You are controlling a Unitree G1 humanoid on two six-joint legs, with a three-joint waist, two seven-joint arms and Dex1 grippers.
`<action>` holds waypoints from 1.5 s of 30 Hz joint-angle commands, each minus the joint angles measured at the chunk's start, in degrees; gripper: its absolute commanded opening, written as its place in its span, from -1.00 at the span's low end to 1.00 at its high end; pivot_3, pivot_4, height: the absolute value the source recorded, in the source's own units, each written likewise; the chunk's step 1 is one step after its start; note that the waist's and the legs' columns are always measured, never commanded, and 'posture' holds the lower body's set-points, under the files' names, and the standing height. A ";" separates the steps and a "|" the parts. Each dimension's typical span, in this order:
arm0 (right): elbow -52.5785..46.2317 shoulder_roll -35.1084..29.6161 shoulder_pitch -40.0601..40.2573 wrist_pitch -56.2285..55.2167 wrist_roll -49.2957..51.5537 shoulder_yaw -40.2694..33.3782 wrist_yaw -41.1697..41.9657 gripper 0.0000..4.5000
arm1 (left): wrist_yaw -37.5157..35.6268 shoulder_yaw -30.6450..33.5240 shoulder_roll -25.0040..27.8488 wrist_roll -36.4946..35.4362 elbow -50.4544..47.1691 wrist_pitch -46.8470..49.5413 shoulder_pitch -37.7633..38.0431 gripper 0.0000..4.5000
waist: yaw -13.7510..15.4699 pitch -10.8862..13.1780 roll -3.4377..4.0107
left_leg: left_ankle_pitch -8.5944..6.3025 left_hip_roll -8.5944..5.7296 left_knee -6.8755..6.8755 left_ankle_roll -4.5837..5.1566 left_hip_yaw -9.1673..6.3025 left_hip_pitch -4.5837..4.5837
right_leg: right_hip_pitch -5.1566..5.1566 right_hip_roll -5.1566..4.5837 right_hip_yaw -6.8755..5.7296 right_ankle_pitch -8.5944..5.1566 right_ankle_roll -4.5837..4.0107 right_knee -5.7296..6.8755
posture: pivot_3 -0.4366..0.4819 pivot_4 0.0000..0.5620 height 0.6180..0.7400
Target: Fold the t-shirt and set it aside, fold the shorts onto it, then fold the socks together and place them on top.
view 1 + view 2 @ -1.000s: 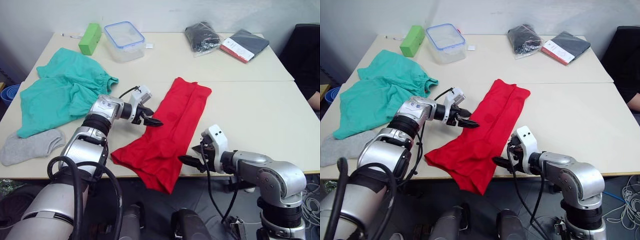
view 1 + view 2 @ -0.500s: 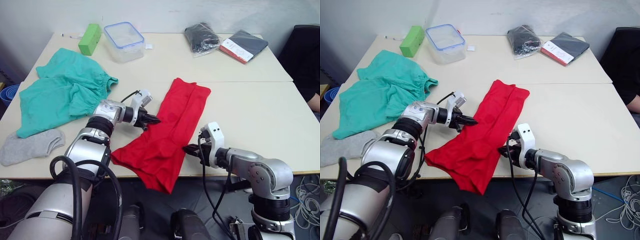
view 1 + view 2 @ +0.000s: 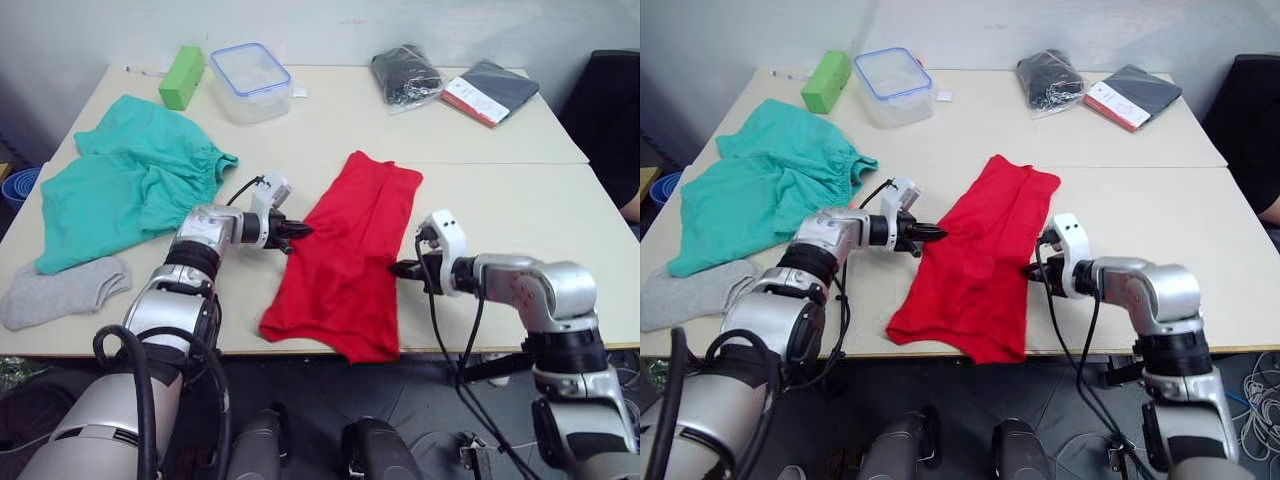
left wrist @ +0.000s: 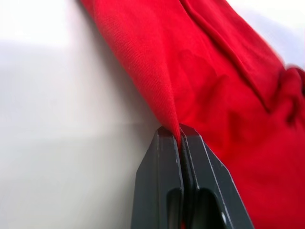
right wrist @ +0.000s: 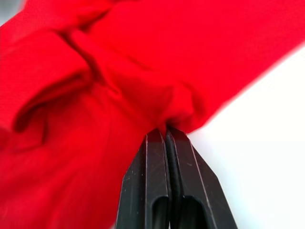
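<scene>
Both end effectors pinch the red t-shirt at its two long edges.

From the head views I see the t-shirt point(image 3: 345, 262) as a long folded strip on the pale desk point(image 3: 520, 220), its near end hanging over the front edge; the teal-green shorts point(image 3: 120, 190) and grey socks point(image 3: 62, 292) wait at my left, near a lidded plastic box point(image 3: 249, 78). In the left wrist view the left end effector point(image 4: 180, 136) is clamped on a thin ridge of cloth. In the right wrist view the right end effector point(image 5: 166, 132) is clamped on a bunched edge. I judge the cotton light, soft and limp, so I should hold the edges and move both arms together.
</scene>
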 commanded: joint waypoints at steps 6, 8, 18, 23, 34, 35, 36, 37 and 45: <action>12.10 -1.26 -8.11 -9.29 -5.68 6.12 6.61 -1.00 | 11.07 3.91 -2.38 -6.71 -39.96 18.07 18.04 -1.00 | -0.03 0.00 0.01 | 0.00 0.02 0.05 0.00 -0.01 -0.01 | 0.03 0.00 0.03 0.00 0.00 0.02 | -0.05 -0.47 1.00; 13.94 -1.03 -9.18 -10.79 -7.06 7.49 7.74 -1.00 | 15.63 4.70 -3.84 -7.15 -47.32 20.72 21.47 -1.00 | 0.09 0.00 0.01 | 0.00 0.03 0.13 0.01 -0.05 -0.02 | 0.06 0.00 0.02 0.00 0.00 0.04 | -0.05 -0.47 1.00; 7.16 -4.97 -6.80 -13.14 -8.84 8.34 12.97 -0.92 | 20.92 4.56 -1.35 -6.87 -48.76 16.98 21.44 -0.57 | 0.28 0.00 0.01 | -0.03 0.03 0.28 0.04 -0.10 -0.01 | 0.13 0.00 -0.04 0.00 0.00 0.13 | -0.05 -0.47 1.00; -3.20 -10.75 -1.24 -16.21 -8.96 6.87 14.53 -0.27 | 12.99 0.84 5.37 -5.89 -47.94 8.12 20.88 0.16 | 0.33 0.01 0.01 | -0.03 0.02 0.20 0.03 -0.09 -0.05 | 0.12 0.00 -0.07 0.00 0.00 -0.01 | -0.05 -0.47 1.00; -4.78 -29.25 18.27 -80.47 -26.72 8.03 26.55 0.51 | -13.32 -13.87 22.86 4.42 -44.40 -52.25 27.03 0.99 | 0.23 0.02 0.04 | -0.07 0.04 -0.02 -0.01 0.05 0.15 | 0.35 0.03 -0.06 0.02 0.03 -0.42 | -0.05 -0.47 1.00; -2.29 -29.11 18.49 -88.09 -29.46 9.08 25.71 0.51 | -13.69 -14.40 22.83 4.70 -43.52 -55.33 27.19 0.99 | 0.19 0.02 0.03 | -0.08 0.04 -0.02 0.00 0.05 0.21 | 0.40 0.04 -0.07 0.02 0.04 -0.41 | -0.05 -0.47 1.00; -0.18 -28.40 18.41 -93.36 -31.22 9.78 24.90 0.51 | -13.86 -14.74 22.69 4.79 -42.75 -57.64 27.26 0.99 | 0.16 0.02 0.04 | -0.08 0.05 0.01 0.02 0.05 0.20 | 0.40 0.04 -0.07 0.02 0.04 -0.40 | -0.05 -0.47 1.00; 1.76 -27.42 18.06 -97.49 -32.59 10.31 24.03 0.51 | -13.76 -15.03 22.52 5.11 -41.84 -59.84 27.20 0.99 | 0.18 0.03 0.04 | -0.10 0.05 0.04 0.04 0.05 0.23 | 0.43 0.04 -0.07 0.02 0.05 -0.40 | -0.05 -0.47 1.00; 11.60 -23.05 14.48 -113.39 -41.52 13.96 18.72 0.51 | -9.37 -17.36 21.76 11.11 -33.92 -73.73 25.08 0.99 | 0.06 0.03 0.04 | -0.17 0.08 0.17 0.12 -0.08 0.90 | 1.21 0.02 -0.17 0.02 0.05 -0.40 | -0.05 -0.47 1.00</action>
